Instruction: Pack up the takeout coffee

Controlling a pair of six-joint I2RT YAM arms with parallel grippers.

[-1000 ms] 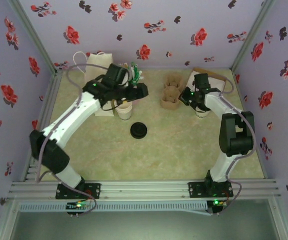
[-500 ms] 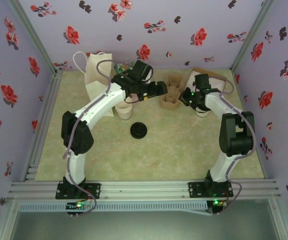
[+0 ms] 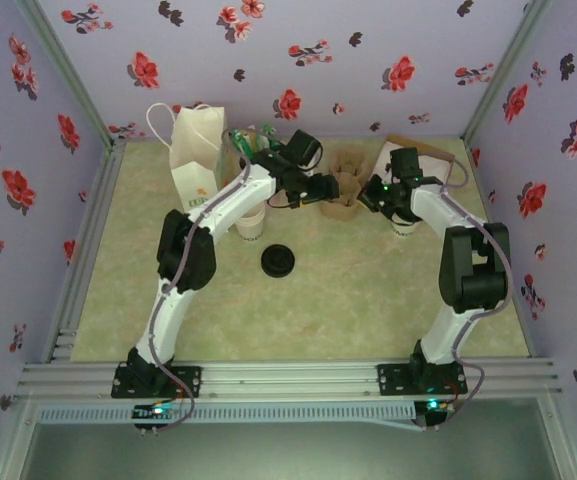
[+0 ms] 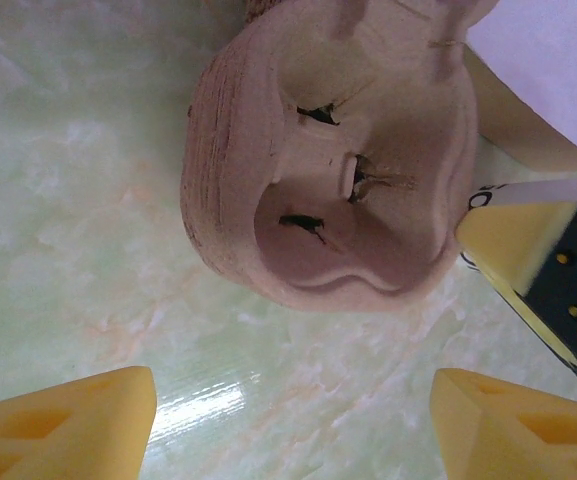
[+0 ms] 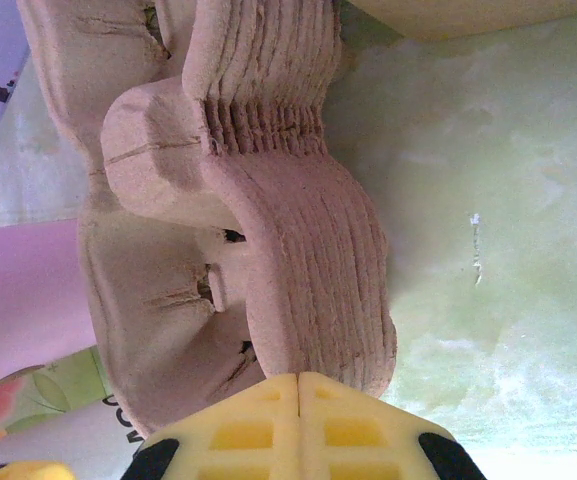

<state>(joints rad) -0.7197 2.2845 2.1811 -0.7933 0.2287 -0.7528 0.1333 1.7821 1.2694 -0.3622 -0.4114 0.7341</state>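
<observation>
The takeout coffee [image 3: 250, 224], a small cream paper cup, stands near the white paper bag [image 3: 194, 150], partly under my left arm. A black lid [image 3: 278, 261] lies in front of it. The brown pulp carrier [image 3: 346, 186] sits at the back middle with nothing in its pockets [image 4: 338, 170]. My left gripper [image 3: 320, 190] hovers at the carrier's left side, open, with bare table between its fingers [image 4: 293, 425]. My right gripper [image 3: 376, 195] is shut, its tips [image 5: 298, 400] against the carrier's right rim [image 5: 298, 250].
A pink cup of green sachets [image 3: 258, 140] stands behind my left arm. A white cup [image 3: 405, 228] sits partly under my right forearm. A tan flat item [image 3: 418, 150] lies at the back right corner. Walls close in on three sides.
My left arm swung right, from over the cup by the bag to the carrier, and its jaws narrowed somewhat. The right arm stayed still.
</observation>
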